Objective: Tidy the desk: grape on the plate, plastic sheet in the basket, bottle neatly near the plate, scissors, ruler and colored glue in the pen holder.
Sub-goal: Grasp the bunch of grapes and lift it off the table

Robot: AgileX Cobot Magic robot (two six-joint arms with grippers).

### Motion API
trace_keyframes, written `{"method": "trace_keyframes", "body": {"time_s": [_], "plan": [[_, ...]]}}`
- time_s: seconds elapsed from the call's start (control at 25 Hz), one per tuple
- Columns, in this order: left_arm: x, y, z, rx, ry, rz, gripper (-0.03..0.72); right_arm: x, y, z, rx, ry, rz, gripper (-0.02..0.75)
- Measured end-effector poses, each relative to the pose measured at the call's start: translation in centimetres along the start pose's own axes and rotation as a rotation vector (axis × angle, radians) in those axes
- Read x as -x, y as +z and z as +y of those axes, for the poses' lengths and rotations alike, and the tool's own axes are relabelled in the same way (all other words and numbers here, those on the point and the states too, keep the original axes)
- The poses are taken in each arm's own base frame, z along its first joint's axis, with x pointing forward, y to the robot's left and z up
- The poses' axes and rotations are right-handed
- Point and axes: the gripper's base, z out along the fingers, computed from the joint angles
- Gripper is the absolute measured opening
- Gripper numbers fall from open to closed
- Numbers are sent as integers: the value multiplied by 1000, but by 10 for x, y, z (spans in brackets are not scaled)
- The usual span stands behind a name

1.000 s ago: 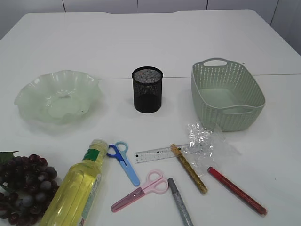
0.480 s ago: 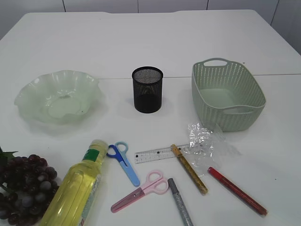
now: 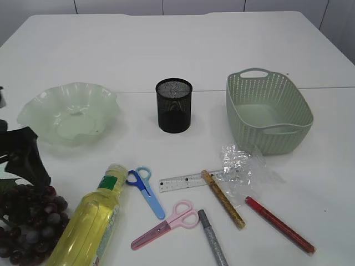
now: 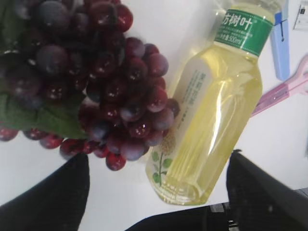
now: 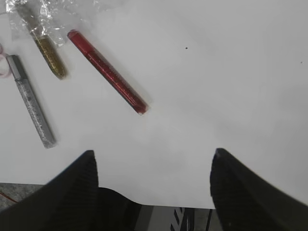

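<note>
The left end effector hangs wide open and empty over the grapes and bottle, which lie touching at the tabletop's near-left edge, apparently lining up for the grapes. The right end effector gapes empty near the glue sticks. The plate, pen holder and basket hold nothing; the sheet lies beside the basket.

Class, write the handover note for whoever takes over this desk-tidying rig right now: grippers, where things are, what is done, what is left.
Left gripper: open, empty, above the grapes and bottle.
Right gripper: open, empty, over bare table near the red glue.
Plate, pen holder and basket: all empty.
Blue scissors, pink scissors, ruler, gold glue, silver glue and plastic sheet lie loose on the table.
Done: nothing. Left: everything.
</note>
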Motion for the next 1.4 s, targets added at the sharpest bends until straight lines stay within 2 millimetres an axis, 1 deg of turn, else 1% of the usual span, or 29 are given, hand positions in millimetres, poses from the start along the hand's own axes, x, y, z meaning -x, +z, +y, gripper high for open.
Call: {"method": "trace_keyframes", "body": {"time_s": [0.12,0.28,0.52,0.68,1.0,1.12,1.4], "plan": [[4,14,-7,7,20,3,652,0,0,0,0,0,0,531],[8,29,-6,34,-13,36,652,0,0,0,-3,-1,0,531],[11,32,-3,66,-39,25,652,0,0,0,-3,-1,0,531],[13,39,-1,77,-50,49,652,0,0,0,-3,-3,0,531],[17,60,5,105,-75,114,641,0,0,0,-3,-4,-1,531],[19,65,6,110,-80,120,635,0,0,0,-3,-5,-1,531],[22,82,11,130,-99,160,599,0,0,0,-3,-5,-1,531]]}}
